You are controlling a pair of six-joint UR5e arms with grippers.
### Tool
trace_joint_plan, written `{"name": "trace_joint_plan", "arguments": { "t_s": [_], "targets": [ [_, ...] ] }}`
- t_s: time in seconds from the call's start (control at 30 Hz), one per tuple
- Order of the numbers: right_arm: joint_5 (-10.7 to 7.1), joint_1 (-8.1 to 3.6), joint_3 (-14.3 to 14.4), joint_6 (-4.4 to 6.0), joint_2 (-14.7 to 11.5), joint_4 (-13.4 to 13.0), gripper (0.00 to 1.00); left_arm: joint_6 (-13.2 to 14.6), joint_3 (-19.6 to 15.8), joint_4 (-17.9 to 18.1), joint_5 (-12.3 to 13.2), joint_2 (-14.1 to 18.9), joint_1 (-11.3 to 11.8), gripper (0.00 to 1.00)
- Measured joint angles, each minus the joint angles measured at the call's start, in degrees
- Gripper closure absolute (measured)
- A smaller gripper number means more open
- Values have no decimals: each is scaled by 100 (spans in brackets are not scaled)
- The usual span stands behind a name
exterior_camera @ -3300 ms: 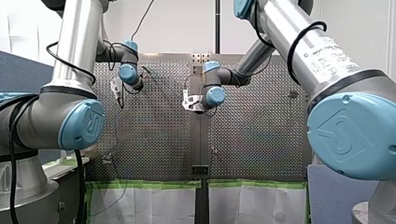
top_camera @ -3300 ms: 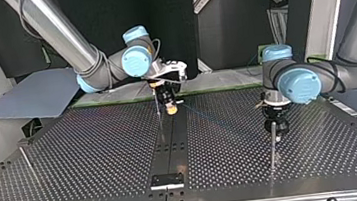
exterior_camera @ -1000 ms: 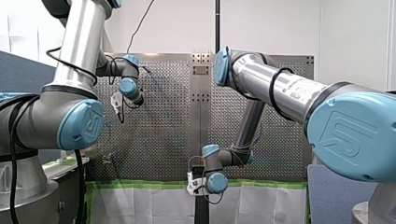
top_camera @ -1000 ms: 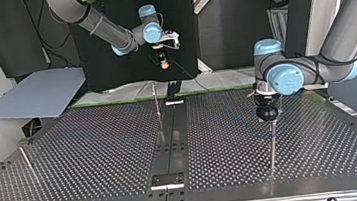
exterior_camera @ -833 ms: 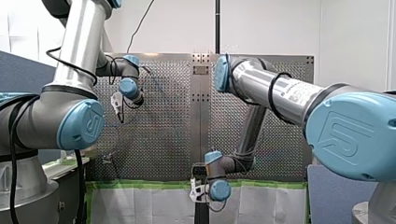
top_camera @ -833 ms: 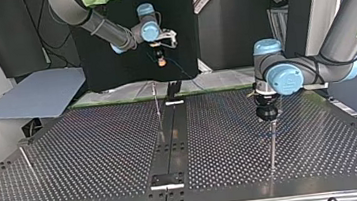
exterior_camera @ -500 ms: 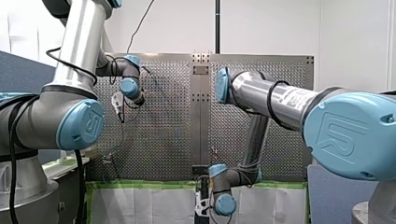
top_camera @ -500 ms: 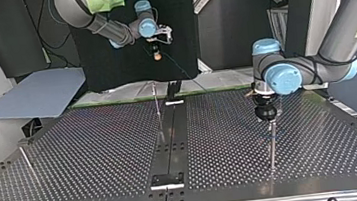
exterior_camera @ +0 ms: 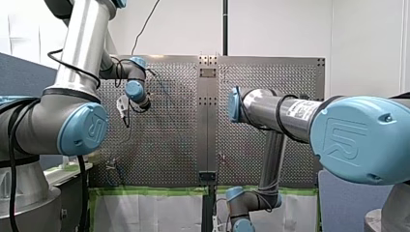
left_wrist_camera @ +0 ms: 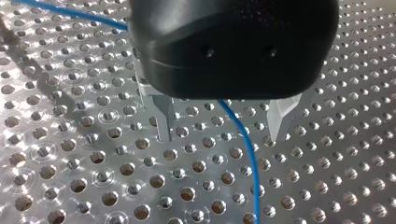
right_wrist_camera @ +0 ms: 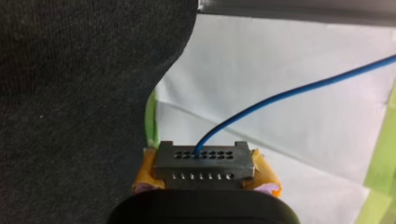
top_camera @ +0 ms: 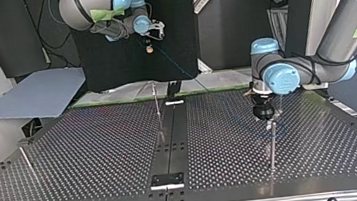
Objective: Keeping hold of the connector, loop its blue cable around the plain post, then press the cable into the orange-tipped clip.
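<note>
right gripper (right_wrist_camera: pixel 204 181): clamping the connector (right_wrist_camera: pixel 203 161) between yellow pads (right_wrist_camera: pixel 265 179), hanging low beyond the far edge of the table (top_camera: pixel 72 157) in the top view.
connector: sitting grey and flat in that pinch, showing two rows of small holes.
blue cable (right_wrist_camera: pixel 289 93): leaving one hole of the connector, slanting down across the top view toward the left gripper (left_wrist_camera: pixel 222 128).
left gripper: hovering spread over the table, metal fingers (left_wrist_camera: pixel 163 119) gripping nothing, blue cable running loose between them.
thin post (top_camera: pixel 272 146): showing just below the left gripper in the top view; blue cable curving near its upper end, around or beside being unclear.
second post (top_camera: pixel 156 100): standing beside the dark centre strip (top_camera: pixel 172 131) near the far edge, tip colour being too small to tell.
</note>
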Motion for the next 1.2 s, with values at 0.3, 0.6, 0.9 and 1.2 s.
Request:
{"name": "trace_joint_plan", "arguments": {
  "t_s": [0.3, 0.6, 0.9, 1.2],
  "targets": [
    [-40, -420, 11, 145, 155, -156, 100, 58, 0, -35, -33, 0, -35, 0],
    [-220, -539, 25, 153, 154, -299, 100, 83, 0, -46, -61, 0, -59, 0],
    [-394, -643, 427, 294, -178, -663, 100, 126, 0, -70, -96, 0, -85, 0],
    [-215, -626, 941, 524, -690, -1176, 100, 144, 0, -95, -106, 0, -120, 0]
  ]
}}
